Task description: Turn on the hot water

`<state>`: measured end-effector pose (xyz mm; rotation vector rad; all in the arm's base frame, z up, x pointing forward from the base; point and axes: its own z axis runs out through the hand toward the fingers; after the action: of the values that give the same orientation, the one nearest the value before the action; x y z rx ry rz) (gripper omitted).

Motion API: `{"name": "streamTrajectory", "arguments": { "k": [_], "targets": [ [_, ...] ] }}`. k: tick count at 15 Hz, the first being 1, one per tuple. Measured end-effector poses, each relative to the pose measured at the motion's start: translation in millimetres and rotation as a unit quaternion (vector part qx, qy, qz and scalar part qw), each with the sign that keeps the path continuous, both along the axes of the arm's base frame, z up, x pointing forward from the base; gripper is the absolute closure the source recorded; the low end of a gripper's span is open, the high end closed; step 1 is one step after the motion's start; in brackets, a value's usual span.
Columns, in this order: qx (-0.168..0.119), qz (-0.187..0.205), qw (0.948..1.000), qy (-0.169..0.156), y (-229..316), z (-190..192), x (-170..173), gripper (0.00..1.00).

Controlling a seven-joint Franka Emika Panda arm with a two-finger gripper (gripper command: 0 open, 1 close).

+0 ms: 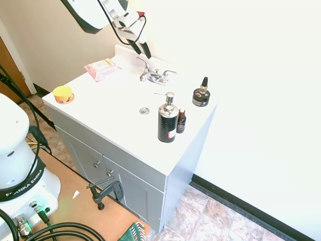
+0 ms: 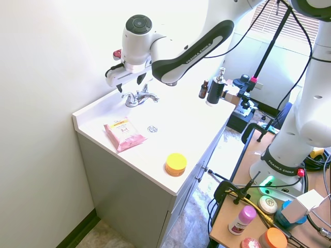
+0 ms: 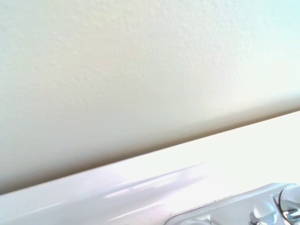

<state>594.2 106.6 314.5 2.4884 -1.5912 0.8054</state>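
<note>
A small chrome two-lever faucet (image 1: 155,76) stands at the back of the white vanity top (image 1: 115,95). The hot water tap is its left lever (image 1: 144,62), also visible in the second exterior view (image 2: 129,96). My gripper (image 1: 141,50) hangs just above this lever, close to the wall, and is open with nothing between its dark fingers (image 2: 120,86). The gripper (image 2: 130,84) does not visibly touch the lever. The right lever (image 1: 169,73) sits apart from it. The wrist view shows the wall, the backsplash and a bit of the faucet base (image 3: 243,213).
A pink wipes pack (image 1: 102,69) lies left of the faucet and a yellow tub (image 1: 63,94) sits at the left corner. A black pump bottle (image 1: 167,123), a small brown bottle (image 1: 181,121) and a dropper jar (image 1: 201,94) stand on the right. The drain (image 1: 144,110) is mid-counter.
</note>
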Motion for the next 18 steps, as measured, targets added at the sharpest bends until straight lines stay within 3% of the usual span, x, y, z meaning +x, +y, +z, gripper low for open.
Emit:
{"name": "streamTrajectory", "arguments": {
  "k": [5,8,13,18],
  "targets": [
    [-0.011,0.005,0.9999,0.011,0.0,-17.4,3.0,0.0],
    [-0.01,0.009,0.9992,0.037,-5.0,-22.9,-0.2,0.0],
    [-0.037,0.008,0.9947,0.096,-19.4,-27.9,-17.4,0.0],
    [-0.065,0.003,0.991,0.117,-38.5,-24.5,-21.7,0.0]
  ]
}}
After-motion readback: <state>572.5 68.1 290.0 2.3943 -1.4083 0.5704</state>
